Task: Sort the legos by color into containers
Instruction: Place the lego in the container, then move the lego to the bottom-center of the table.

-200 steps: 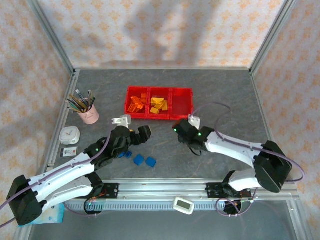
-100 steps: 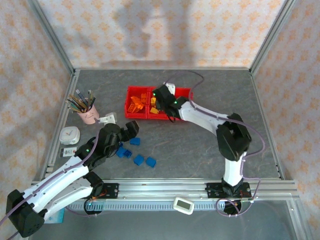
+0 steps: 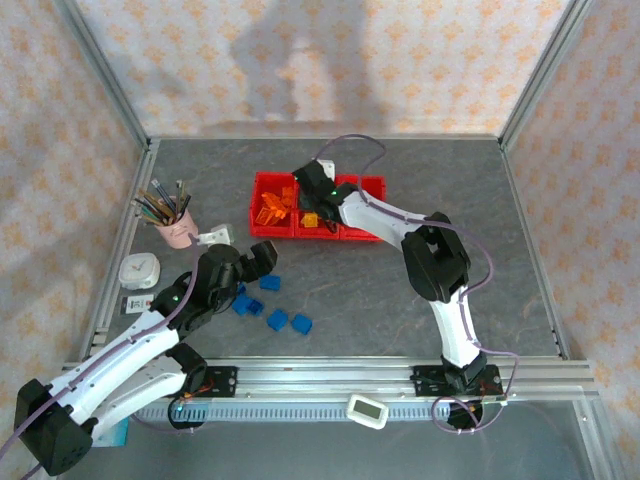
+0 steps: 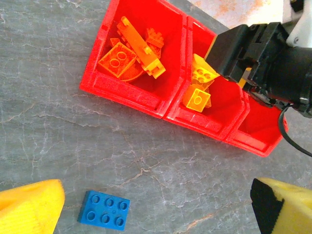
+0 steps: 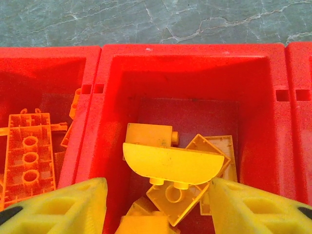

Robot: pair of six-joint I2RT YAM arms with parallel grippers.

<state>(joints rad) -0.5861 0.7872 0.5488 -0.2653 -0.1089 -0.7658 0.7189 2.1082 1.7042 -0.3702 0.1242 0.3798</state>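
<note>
The right gripper (image 5: 155, 183) hangs part-open over the middle bright red plastic bin (image 5: 185, 51), with a curved yellow plastic brick (image 5: 170, 163) crosswise beneath its tips. The left gripper (image 4: 156, 200) gapes wide and is the nearer arm to the blue rectangular plastic brick (image 4: 105, 210). That brick lies between its fingers, towards the left one, long axis along the gap.

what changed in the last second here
The right gripper swung from the near middle of the table up to the red bins, its jaws parting above a curved yellow brick in the middle bin. The left gripper slid slightly left, jaws wide. The two nearest blue bricks stayed put.
</note>
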